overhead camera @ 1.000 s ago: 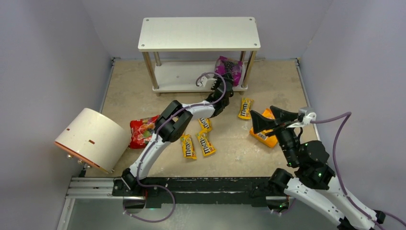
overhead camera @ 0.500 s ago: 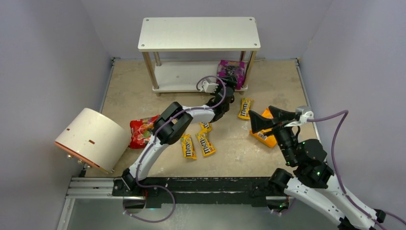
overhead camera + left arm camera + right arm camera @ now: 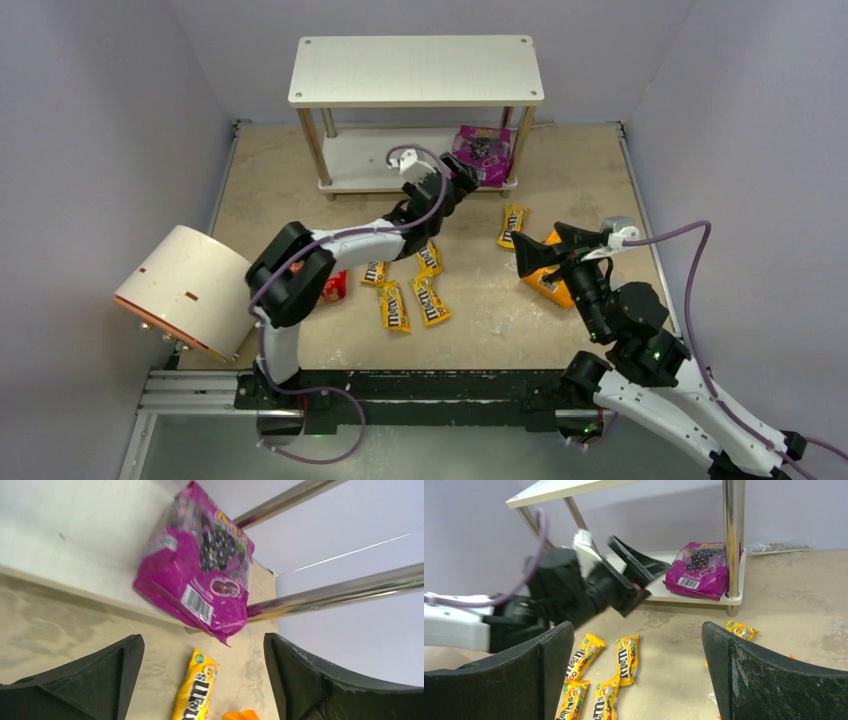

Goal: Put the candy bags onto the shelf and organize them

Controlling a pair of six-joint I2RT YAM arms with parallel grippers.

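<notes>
Left gripper (image 3: 458, 176) spread wide, holding nothing, just in front of the purple pouch (image 3: 484, 150); that pouch lies on the lower board of the shelf (image 3: 415, 70), right end, beside the post; right gripper (image 3: 538, 246) equally wide, empty, above the orange pouch (image 3: 556, 288); five yellow packets (image 3: 392, 306) on the table (image 3: 260, 190); red pouch (image 3: 335, 287) mostly hidden behind the left arm; three pouches in all.

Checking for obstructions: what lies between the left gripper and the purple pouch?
Tabletop, a yellow packet, a bit of the orange pouch and the shelf edge lie between left gripper and purple pouch, as the left wrist view shows.
</notes>
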